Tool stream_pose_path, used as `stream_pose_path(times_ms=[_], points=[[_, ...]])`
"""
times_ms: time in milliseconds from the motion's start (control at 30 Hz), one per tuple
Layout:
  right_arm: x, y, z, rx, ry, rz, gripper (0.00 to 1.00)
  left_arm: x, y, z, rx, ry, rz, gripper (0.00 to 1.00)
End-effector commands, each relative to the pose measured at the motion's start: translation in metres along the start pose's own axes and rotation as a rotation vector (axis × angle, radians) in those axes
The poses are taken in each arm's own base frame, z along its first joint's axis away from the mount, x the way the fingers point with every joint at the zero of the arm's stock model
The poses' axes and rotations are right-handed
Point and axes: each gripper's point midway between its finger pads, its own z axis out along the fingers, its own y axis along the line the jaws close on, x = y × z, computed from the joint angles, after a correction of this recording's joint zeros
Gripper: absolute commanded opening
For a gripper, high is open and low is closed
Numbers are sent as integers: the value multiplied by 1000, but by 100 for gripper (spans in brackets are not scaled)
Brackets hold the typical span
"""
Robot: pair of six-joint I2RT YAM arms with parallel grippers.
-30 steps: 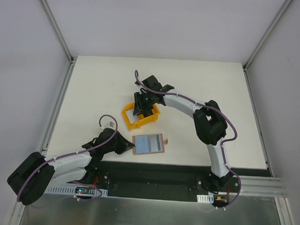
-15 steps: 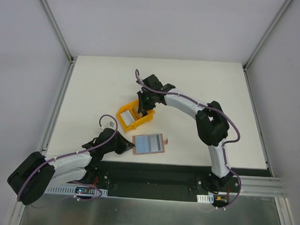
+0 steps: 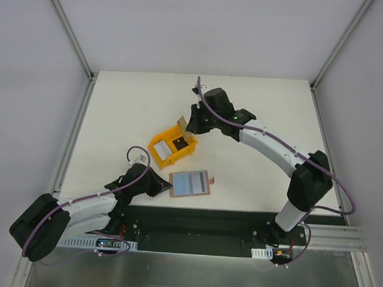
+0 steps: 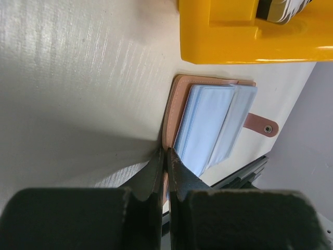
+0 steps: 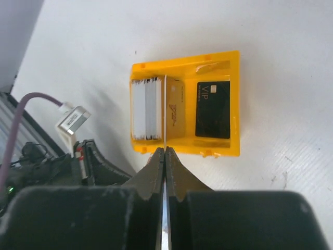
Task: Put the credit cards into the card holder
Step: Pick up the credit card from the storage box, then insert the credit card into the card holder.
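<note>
The brown card holder [image 3: 190, 182] lies open near the table's front edge, pale blue sleeves up, tab [image 4: 261, 125] pointing right. My left gripper [image 3: 166, 188] is shut on the card holder's [image 4: 179, 99] left edge, fingertips [image 4: 166, 154] pinching the leather. My right gripper [image 3: 190, 124] hangs above the yellow bin [image 3: 158, 154], shut on one thin credit card [image 5: 165, 114] seen edge-on. More credit cards are in the bin [image 5: 234, 104]: an upright white stack [image 5: 145, 109], a gold card [image 5: 177, 112] and a black VIP card [image 5: 213, 109].
The yellow bin sits just behind the card holder, left of the table's centre. The black mounting rail [image 3: 195, 219] runs along the near edge. Metal frame posts [image 3: 75, 45] rise at the table's back corners.
My right gripper closed on a card inside the bin, then rose and drew back to the right above it. The bin shifted slightly left. The left arm has not moved.
</note>
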Motion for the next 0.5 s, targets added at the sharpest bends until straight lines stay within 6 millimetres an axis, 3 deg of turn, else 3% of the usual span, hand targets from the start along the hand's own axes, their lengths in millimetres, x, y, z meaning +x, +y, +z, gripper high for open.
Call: stream_pose_path(times_ms=[0,100,167,267,467], points=[[-4,18,-35,-103,-105,76,0,4,28,-1,-85,11,32,0],[23,18,-47,-146,-123,155,0,5,29,-1,-86,15,31,0],[60,11,-49,-150,-95,237,0,6,31,-1,-90,17,27,0],[92,16,-52,-206,-118,334,0,6,33,-2,-93,19,27,0],[152,3,-35,-177,-89,416,0,9,39,-2,-110,31,19,0]])
